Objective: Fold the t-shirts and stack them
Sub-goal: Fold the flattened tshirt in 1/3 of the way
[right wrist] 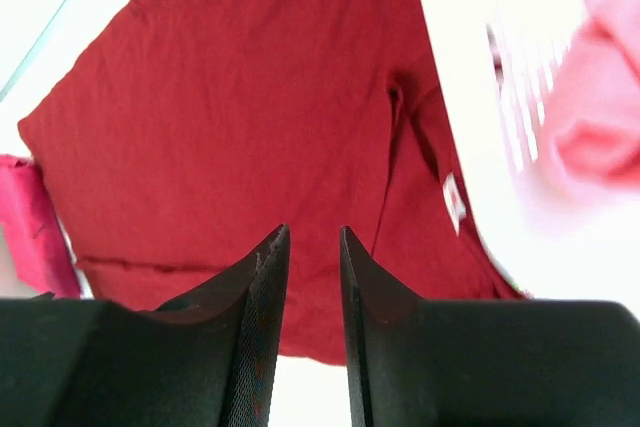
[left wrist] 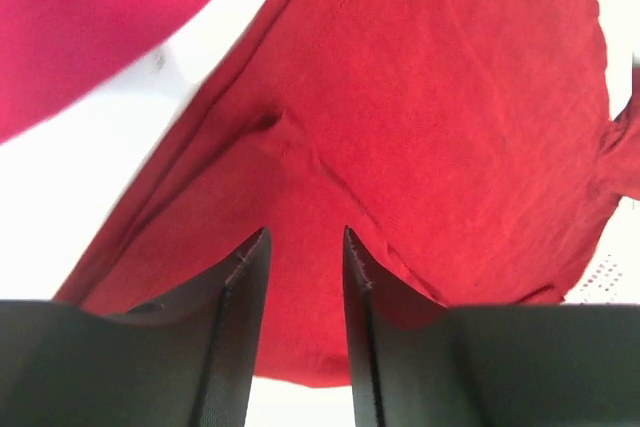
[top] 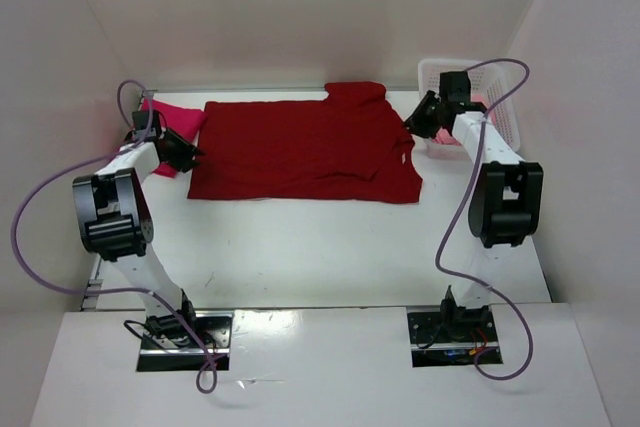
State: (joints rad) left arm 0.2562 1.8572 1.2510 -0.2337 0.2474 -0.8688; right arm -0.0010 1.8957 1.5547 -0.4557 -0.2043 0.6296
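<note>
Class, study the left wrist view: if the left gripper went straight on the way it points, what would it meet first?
Most likely the dark red t-shirt, lying directly ahead of the left gripper; depth is unclear.

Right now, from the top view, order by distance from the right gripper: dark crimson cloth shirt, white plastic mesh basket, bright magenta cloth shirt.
1. Crimson shirt, directly below the right gripper.
2. Mesh basket, beside it, right.
3. Magenta shirt, far left.
</note>
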